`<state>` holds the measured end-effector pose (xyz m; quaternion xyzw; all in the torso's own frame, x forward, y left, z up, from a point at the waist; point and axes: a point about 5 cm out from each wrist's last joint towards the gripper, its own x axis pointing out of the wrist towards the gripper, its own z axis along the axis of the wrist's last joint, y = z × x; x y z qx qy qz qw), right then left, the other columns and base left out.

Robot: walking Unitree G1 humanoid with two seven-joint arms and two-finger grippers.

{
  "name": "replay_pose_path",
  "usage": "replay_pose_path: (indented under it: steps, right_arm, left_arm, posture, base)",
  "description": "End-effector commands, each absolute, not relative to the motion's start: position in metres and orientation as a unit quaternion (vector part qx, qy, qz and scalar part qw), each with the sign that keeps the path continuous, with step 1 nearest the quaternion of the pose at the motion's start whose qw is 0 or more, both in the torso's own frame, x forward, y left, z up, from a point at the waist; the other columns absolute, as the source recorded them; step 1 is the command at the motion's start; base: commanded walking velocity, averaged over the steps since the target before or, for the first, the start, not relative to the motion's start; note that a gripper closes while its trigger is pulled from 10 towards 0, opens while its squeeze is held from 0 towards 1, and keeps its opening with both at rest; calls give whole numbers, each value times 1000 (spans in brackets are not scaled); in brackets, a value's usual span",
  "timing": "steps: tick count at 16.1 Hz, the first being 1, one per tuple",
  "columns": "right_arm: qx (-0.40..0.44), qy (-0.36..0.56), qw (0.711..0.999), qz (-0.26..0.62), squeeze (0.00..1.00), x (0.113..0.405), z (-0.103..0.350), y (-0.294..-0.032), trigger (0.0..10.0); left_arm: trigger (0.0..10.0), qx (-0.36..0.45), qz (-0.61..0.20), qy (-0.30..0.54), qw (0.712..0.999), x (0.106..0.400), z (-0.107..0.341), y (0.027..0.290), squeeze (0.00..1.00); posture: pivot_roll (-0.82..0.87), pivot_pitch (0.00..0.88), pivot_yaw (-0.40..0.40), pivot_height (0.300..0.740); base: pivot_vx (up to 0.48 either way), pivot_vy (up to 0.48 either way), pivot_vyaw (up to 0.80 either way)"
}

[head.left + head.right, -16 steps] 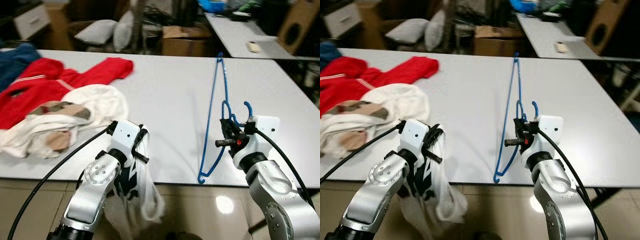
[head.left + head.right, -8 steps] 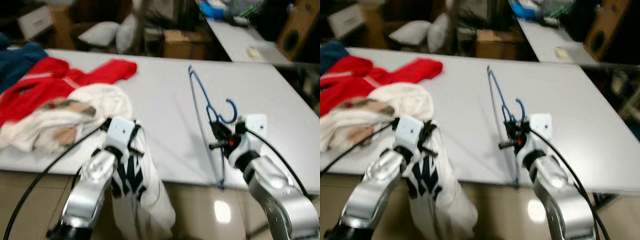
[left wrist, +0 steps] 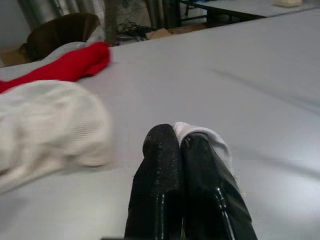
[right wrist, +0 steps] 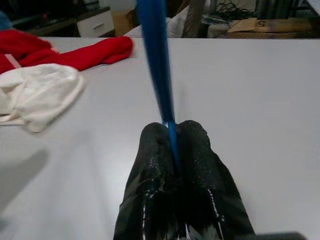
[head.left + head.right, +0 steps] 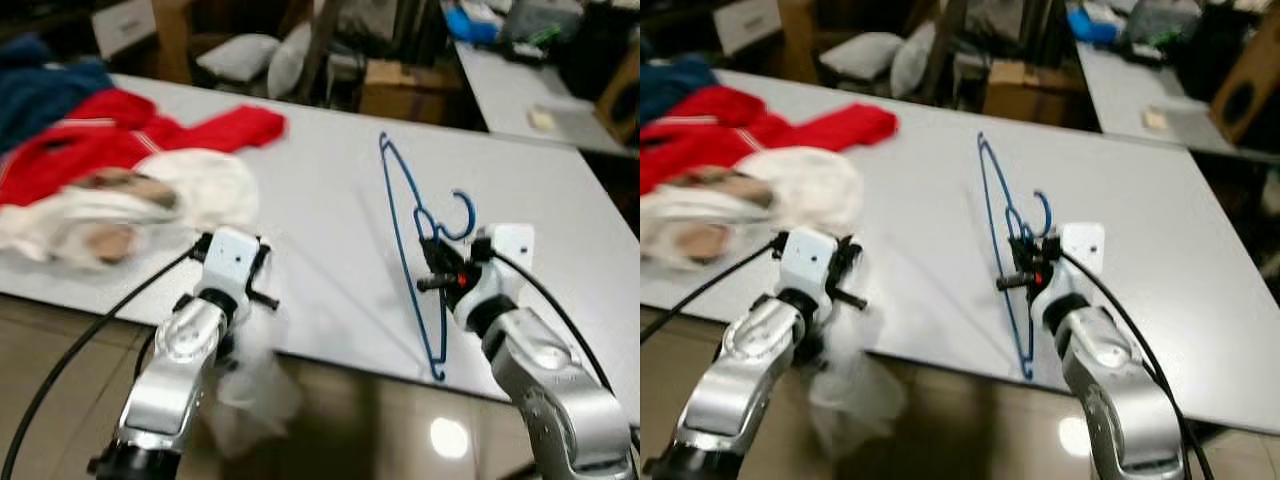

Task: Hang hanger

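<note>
Hanger (image 5: 410, 240), blue wire: we hold it upright over the white worktop (image 5: 330, 200), right tool (image 4: 172, 150) clenched on its neck. White garment (image 5: 250, 385): pinched in our left tool (image 3: 180, 142), dangling below the worktop's near edge. Red garment (image 5: 120, 135), pale bundle (image 5: 120, 205): farther left. Step judged: carrying; next, finding a rail.

clothes pile (image 5: 110, 190) left, on table, hanger (image 5: 415, 240) right, held above it
</note>
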<state>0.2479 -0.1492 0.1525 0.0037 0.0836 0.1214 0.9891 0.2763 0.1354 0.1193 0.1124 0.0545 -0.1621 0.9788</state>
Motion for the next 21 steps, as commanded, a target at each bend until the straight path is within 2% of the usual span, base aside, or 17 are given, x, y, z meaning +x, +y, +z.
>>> replay_pose_path:
  steps: [1,3,5,7,9,11,12,17,18,19,20,21]
  right_arm:
    - [-2,85,991,103,0,247,153,-156,10000]
    - [1,85,991,99,0,246,152,-155,10000]
    - [1,85,992,98,0,245,151,-154,10000]
    - [9,92,992,90,0,245,150,-156,10000]
    - [3,91,992,85,0,246,151,-157,10000]
    - [6,81,993,87,0,246,153,-157,10000]
    - [1,77,992,96,0,247,155,-155,10000]
    - [-40,66,986,146,0,254,163,-163,10000]
    - [-60,60,980,181,0,256,167,-168,10000]
    - [-84,58,964,244,0,254,173,-176,10000]
    - [-103,63,952,282,0,251,175,-181,10000]
    - [-120,73,937,319,0,247,176,-188,10000]
  left_arm:
    - [10000,115,-180,36,976,279,126,125,0]
    - [10000,121,-190,37,974,280,127,124,0]
    - [10000,106,-197,39,974,281,127,124,0]
    - [10000,82,-213,44,973,283,128,122,0]
    - [10000,101,-209,41,972,287,129,122,0]
    - [10000,130,-205,37,969,289,129,122,0]
    - [10000,100,-200,42,974,290,129,122,0]
    - [10000,125,-207,60,968,295,129,131,0]
    - [9961,127,-205,63,968,301,132,136,0]
    - [980,124,-213,55,968,310,142,139,0]
    - [0,123,-217,49,967,317,149,140,0]
    - [0,118,-229,43,965,324,158,139,0]
  posture:
    - [-52,0,-15,740]
    - [-54,0,-3,740]
    - [-54,0,-3,740]
    - [-58,0,17,740]
    - [-60,0,22,740]
    - [-61,0,22,740]
    - [-61,0,20,740]
    - [-51,0,-1,740]
    - [-44,0,-11,740]
    - [-41,0,-16,740]
    - [-37,0,-19,740]
    - [-34,0,-18,740]
  base:
    - [0,-416,0]
    - [0,-409,0]
    - [0,0,0]
    - [0,240,-681]
    - [0,480,-800]
    - [0,-146,-400]
    - [0,0,0]
    - [0,0,0]
    - [0,0,0]
    - [0,0,0]
    - [0,0,0]
    - [0,0,0]
